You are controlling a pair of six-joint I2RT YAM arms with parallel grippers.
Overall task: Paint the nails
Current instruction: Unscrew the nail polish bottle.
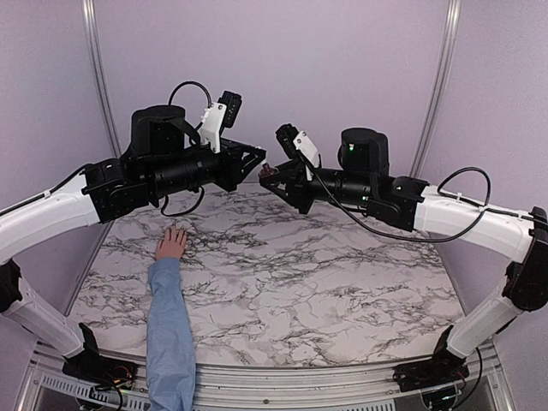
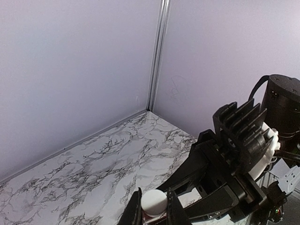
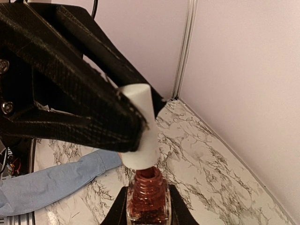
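**Nails and bottle: positions with both claws engaged**

Nails (image 1: 175,229) are on a hand (image 1: 172,244) that lies flat, palm down, on the left side of the marble table (image 1: 300,282). The fingers point toward the far wall. At this range the individual nails cannot be made out. A light blue sleeve (image 1: 169,325) runs from the wrist back to the near edge of the table. The hand sits below the left arm and touches neither arm.

1. Left claw (image 2: 153,208): closed on the white cap (image 3: 140,126) of a small polish bottle (image 3: 147,199). One finger presses each side of the cap. In the left wrist view the round top of the cap shows between the two fingertips.

2. Right claw (image 3: 147,211): closed on the glass body of the same bottle, gripping it low down, with one finger on each side. The contents are dark reddish brown.

3. Bottle: held in the air between the two claws, above the far middle of the table, with the claws meeting tip to tip. It is up and to the right of the hand, well apart from it.

4. Cap: it sits over the neck and leans slightly to the left. Ridged thread on the neck shows bare below its lower edge. Whether the cap is engaged on the thread cannot be told.
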